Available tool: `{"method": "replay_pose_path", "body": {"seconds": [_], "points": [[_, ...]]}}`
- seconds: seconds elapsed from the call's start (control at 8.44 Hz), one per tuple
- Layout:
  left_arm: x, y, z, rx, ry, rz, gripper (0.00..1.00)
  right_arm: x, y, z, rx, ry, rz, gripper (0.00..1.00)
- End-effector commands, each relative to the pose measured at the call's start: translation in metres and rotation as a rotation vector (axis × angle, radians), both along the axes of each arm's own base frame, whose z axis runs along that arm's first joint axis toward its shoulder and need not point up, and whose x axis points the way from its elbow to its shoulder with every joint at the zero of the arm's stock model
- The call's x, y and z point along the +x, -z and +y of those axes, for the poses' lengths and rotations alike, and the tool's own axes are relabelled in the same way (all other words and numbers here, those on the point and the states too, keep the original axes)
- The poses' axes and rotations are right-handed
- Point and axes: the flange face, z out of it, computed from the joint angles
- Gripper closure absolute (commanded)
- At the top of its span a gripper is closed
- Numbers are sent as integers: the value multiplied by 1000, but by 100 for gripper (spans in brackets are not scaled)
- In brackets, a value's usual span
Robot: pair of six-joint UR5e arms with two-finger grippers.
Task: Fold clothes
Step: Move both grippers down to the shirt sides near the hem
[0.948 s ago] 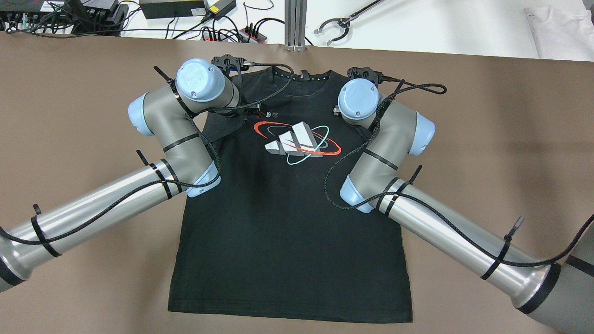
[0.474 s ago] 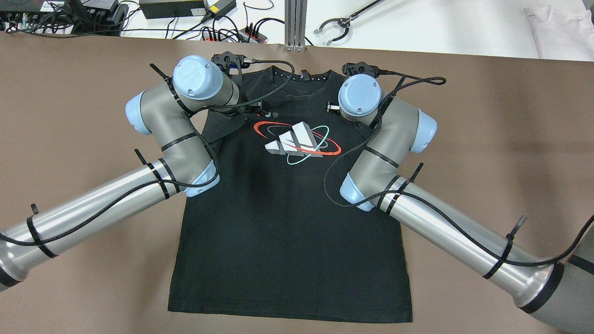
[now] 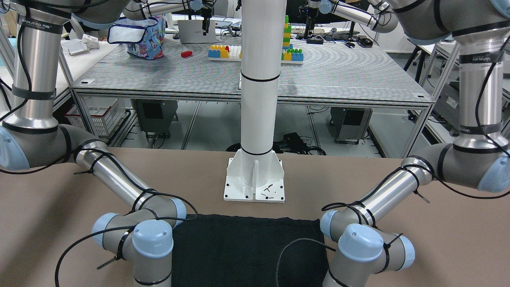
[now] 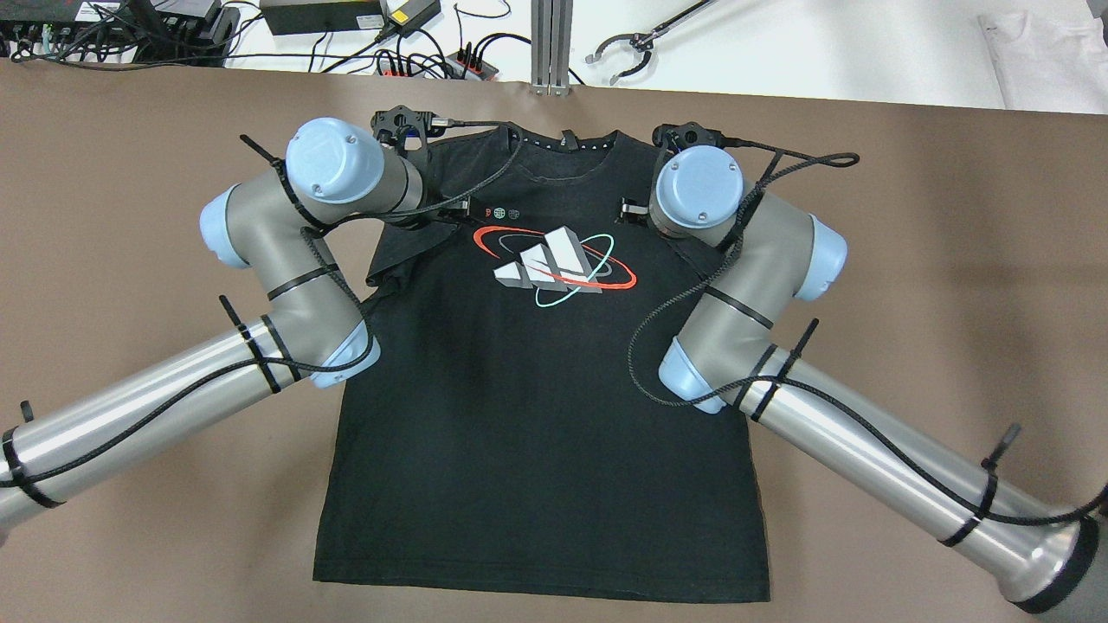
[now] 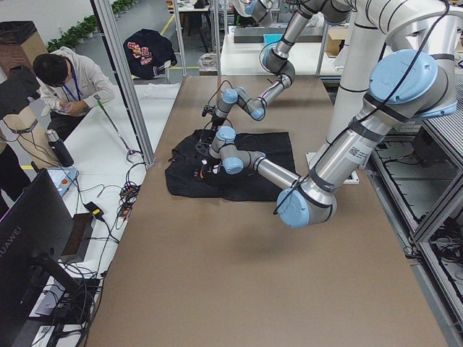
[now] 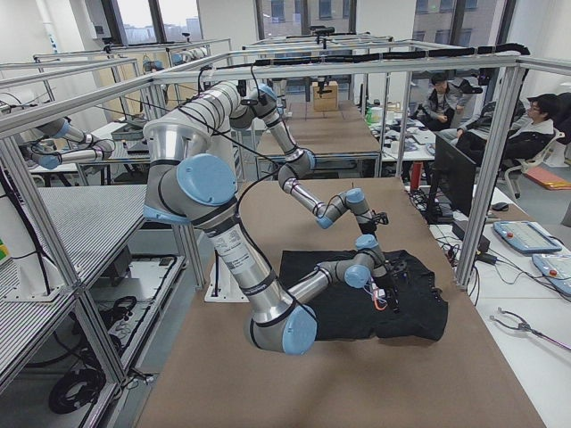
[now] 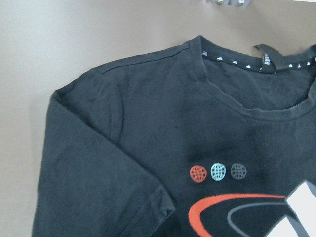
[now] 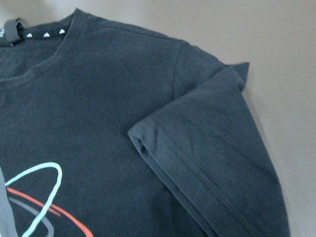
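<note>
Black T-shirt (image 4: pixel 537 415) lying flat and print side up in the middle of the brown tabletop (image 4: pixel 130 216), with its collar (image 4: pixel 563 143) toward the far edge and its hem (image 4: pixel 537 593) toward the robot. Both short sleeves, the one on the robot's left (image 7: pixel 98 163) and the one on its right (image 8: pixel 217 148), are turned inward, each cuff resting on the chest panel. The sleeve stage therefore appears complete. The body shows no fold: it lies at full length, so the doubling of hem toward collar, and any side folds, appear to remain. The left claw (image 4: pixel 459 208) and right claw (image 4: pixel 627 208) hang over the two shoulders, largely hidden beneath their wrists. Neither wrist view shows the fingers, so it cannot be told whether either claw is released or clenched, but neither holds cloth. The forearms cross the shirt's upper flanks.
</note>
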Motion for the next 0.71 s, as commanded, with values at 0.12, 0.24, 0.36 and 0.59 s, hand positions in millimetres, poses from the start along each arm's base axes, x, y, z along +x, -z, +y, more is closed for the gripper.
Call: {"method": "replay_pose_path", "body": {"seconds": [0.12, 0.24, 0.36, 0.59], "points": [[-27, -24, 134, -69, 8, 115, 0, 35, -11, 133, -18, 62, -67, 5], [-30, -37, 174, -87, 0, 122, 0, 35, -12, 159, -47, 37, -96, 5], [-33, -47, 214, -102, -17, 123, 0, 28, -23, 203, -40, 57, -85, 5], [-39, -67, 274, -187, -62, 129, 0, 38, -28, 267, -90, 43, -129, 6]]}}
